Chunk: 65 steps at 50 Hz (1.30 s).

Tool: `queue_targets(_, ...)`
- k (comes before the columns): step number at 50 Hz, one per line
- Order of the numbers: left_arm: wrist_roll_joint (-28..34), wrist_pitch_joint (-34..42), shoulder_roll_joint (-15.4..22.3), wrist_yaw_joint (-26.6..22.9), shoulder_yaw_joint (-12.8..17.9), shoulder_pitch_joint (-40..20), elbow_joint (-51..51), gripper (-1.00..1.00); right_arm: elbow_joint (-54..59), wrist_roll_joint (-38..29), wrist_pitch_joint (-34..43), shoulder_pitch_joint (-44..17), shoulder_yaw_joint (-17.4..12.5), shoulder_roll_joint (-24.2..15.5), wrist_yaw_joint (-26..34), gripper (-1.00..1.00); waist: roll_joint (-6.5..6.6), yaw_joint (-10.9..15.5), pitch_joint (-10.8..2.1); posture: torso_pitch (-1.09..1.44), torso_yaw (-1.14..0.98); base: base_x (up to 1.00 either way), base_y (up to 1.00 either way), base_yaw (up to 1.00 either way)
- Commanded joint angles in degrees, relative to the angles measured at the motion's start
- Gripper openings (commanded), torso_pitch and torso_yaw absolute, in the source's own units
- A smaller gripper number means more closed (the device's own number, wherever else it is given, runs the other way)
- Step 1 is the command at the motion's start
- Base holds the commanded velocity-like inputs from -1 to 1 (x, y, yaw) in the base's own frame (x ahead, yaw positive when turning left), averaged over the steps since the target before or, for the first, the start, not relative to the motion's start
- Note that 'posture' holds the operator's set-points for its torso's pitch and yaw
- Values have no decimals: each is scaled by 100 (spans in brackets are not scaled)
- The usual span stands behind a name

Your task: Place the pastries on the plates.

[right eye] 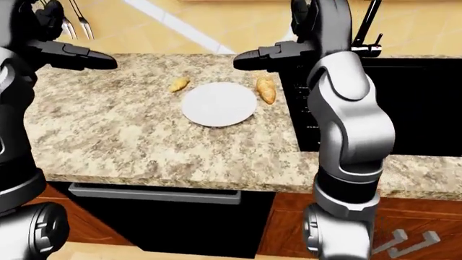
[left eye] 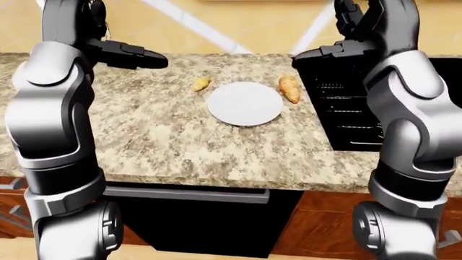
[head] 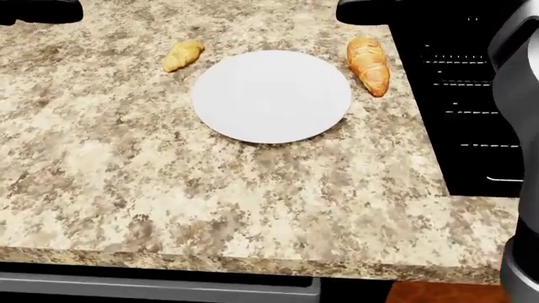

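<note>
A white plate [head: 271, 95] lies flat on the speckled counter [head: 126, 189]. A small croissant [head: 182, 55] sits just left of the plate. A larger croissant [head: 369, 64] lies at the plate's right rim, near the counter's right edge. Neither pastry is on the plate. My left hand [left eye: 148, 58] hovers above the counter, up and left of the small croissant, fingers stretched out and empty. My right hand [left eye: 307, 54] hovers above the larger croissant, also open and empty. In the head view both hands show only as black shapes along the top edge.
A black sink basin [head: 472, 95] with a wire rack borders the counter on the right, and a faucet [right eye: 368, 24] stands behind it. A black dishwasher [left eye: 195, 216] with a grey handle sits under the counter. Forks [right eye: 76, 19] hang at the wall, top left.
</note>
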Motion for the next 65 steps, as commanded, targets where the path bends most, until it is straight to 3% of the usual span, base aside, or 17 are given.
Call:
queue_targets(1,36,-107,86,34,82,-128,-131,100,-131,24,-112,-143,-11,-20,10,100,29,17,-131,0,0,23,0,0)
queue_targets(3,47,-120,81,32,60,-149,-110,100,-154,37,-94,-134,-23,-32,15,100,377,-12,-260,0,0,21,0,0)
queue_targets(4,55,-123,81,37,65,-151,-101,100,-154,35,-96,-132,-25,-37,12,100,172,19,-206,0,0,23,0,0)
queue_targets(6,65,-119,86,25,64,-145,-107,100,-117,19,-146,-106,-35,-36,-9,100,301,26,-145,0,0,22,0,0)
queue_targets(12,72,-125,101,5,84,-131,-109,100,-139,72,-140,-132,-21,-30,-63,100,-7,52,63,0,0,3,0,0)
queue_targets(15,73,-132,120,-5,103,-98,-118,100,-129,55,-170,-135,-6,-35,-48,100,-422,113,-26,0,0,0,0,0)
queue_targets(16,68,-131,120,-2,112,-92,-123,100,-123,75,-147,-149,-29,-18,-67,100,-249,135,-4,0,0,0,0,0)
queue_targets(20,73,-155,113,3,114,-44,-140,100,-108,251,-98,-145,-96,19,-208,100,-229,-20,-266,0,0,0,0,-34)
queue_targets(23,80,-163,117,-9,102,-37,-144,100,-80,244,-139,-149,-51,-27,-236,100,-194,67,-252,0,0,0,0,-56)
queue_targets(25,86,-163,122,-11,103,-59,-131,100,-50,116,-148,-144,46,-102,-195,100,-171,-6,-76,0,0,0,0,0)
queue_targets(29,114,-164,111,-21,75,-99,-101,100,-95,57,-79,-173,23,-71,-101,100,207,-47,-31,0,0,0,0,0)
queue_targets(30,127,-174,108,-18,64,-120,-84,100,-120,56,-57,-178,20,-71,-73,100,0,-14,-57,0,0,0,0,0)
queue_targets(35,140,-191,90,-23,68,-143,-46,100,-162,82,-25,-207,-12,-40,-50,100,-242,82,-171,0,0,0,0,0)
queue_targets(44,178,-254,70,-57,-9,-338,264,100,-173,39,-74,-96,16,12,-26,100,-199,108,-164,0,0,0,0,0)
queue_targets(56,722,-2773,-115,-63,-464,-3034,5481,100,-144,65,114,-307,-44,-61,-59,100,-237,147,-206,0,0,0,0,0)
queue_targets(61,971,-3726,-327,-32,-548,-3519,7169,100,-172,91,375,-595,-75,-252,-87,100,-260,144,-214,0,0,0,0,0)
queue_targets(65,1154,-3555,-473,241,-498,-3509,7593,100,-323,109,690,-779,-106,-355,-166,100,-272,125,-210,0,0,0,0,0)
